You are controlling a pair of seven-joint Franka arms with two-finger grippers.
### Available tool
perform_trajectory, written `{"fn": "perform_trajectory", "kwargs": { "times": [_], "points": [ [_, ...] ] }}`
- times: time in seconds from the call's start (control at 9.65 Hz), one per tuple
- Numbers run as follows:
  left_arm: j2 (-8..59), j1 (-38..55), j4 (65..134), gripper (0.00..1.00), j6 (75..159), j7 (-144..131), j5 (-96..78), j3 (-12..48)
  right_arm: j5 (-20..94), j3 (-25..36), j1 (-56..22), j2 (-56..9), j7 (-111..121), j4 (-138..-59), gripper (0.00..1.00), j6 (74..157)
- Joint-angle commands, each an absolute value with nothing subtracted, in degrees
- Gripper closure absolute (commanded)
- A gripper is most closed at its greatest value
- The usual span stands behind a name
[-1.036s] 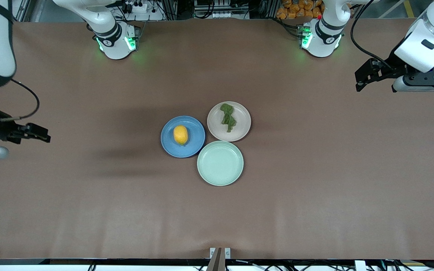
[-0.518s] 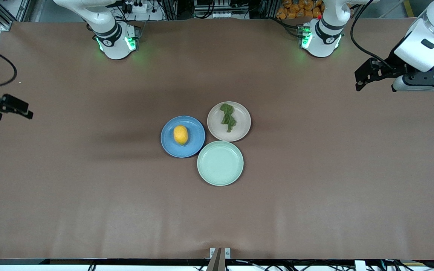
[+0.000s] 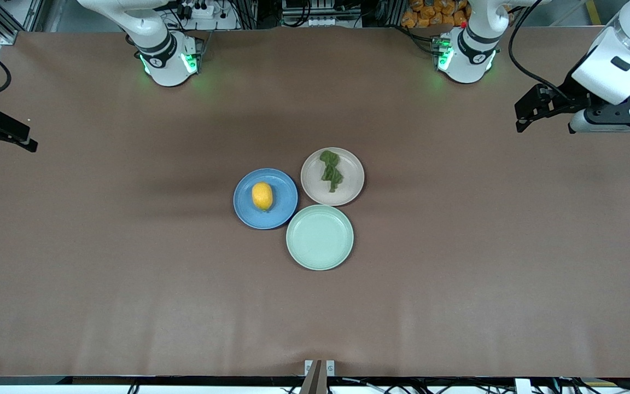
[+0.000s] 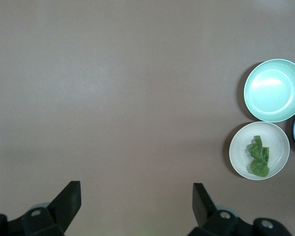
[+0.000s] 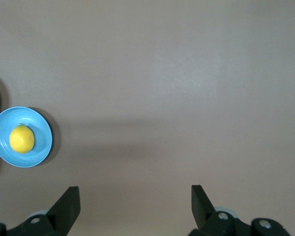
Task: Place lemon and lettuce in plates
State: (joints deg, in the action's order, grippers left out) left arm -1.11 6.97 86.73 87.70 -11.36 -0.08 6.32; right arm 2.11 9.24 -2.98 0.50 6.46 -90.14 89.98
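I see the firm, roll-prone lemon (image 3: 262,196) on the blue plate (image 3: 282,216) and the limp lettuce (image 3: 331,171) on the beige plate (image 3: 351,186) mid-tabletop, with the left gripper (image 4: 132,209) and right gripper (image 5: 132,206) holding their fingers open and empty over the tabletop's ends.

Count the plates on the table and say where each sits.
3. Blue plate under the lemon; beige plate under the lettuce, farther from the camera; mint plate nearest. None hidden.

A robotics lab: two white arm bases (image 3: 167,57) with green lights are bolted at the twelve o'clock edge of a brown-covered table (image 3: 457,273), with aluminium framing, a power strip (image 3: 197,10), cable bundles and a bin of orange items (image 3: 432,12) crowded past that edge.
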Motion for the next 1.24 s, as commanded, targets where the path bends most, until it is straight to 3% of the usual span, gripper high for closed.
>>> {"fn": "perform_trajectory", "kwargs": {
  "times": [0.0, 1.14],
  "points": [
    [-1.4, 6.9, 86.1, 0.00, 86.7, -10.0, -1.4, 6.2, 0.8, 8.3, -2.3, 0.5, 6.2, -90.0, 0.00, 90.6],
    [-1.4, 6.9, 86.1, 0.00, 86.7, -10.1, -1.1, 7.0, -2.7, 8.2, -4.7, -1.1, 6.7, -87.5, 0.00, 90.5]
  ]
}}
